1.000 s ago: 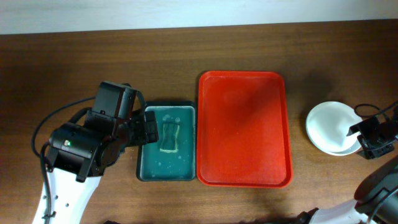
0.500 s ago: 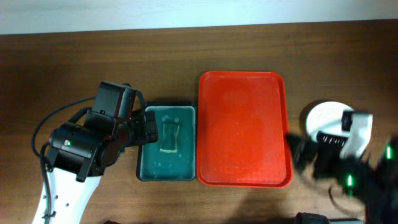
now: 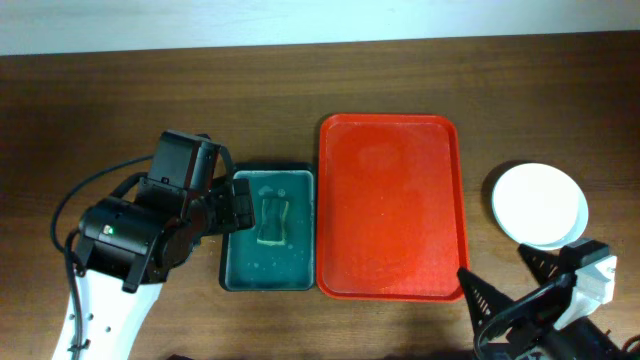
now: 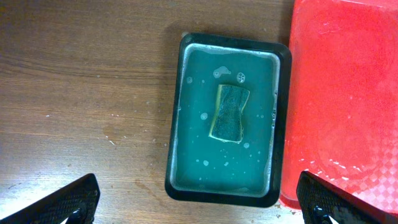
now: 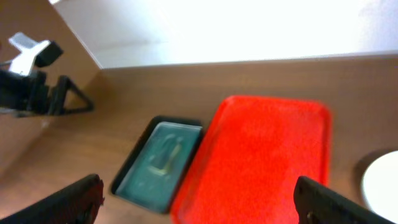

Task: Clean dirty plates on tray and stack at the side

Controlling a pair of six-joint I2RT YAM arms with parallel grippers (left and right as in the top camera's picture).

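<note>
Desk [image 3: 120, 90]: wood. Tray [image 3: 392, 200]: red, bare. Basin [image 3: 243, 268]: just left of tray. Plates [image 3: 540, 205]: stacked right of tray, apart. Left tool [image 4: 198, 190]: spread wide, left of tray. Right tool [image 3: 492, 263]: spread wide off tray's near-right corner; a careless swing could clip stack or rim.

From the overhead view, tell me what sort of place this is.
Likely a robot test bench staged for dishwashing: a wooden table holding a red tray, a green basin of sudsy water with a sponge, and stacked plates.
</note>
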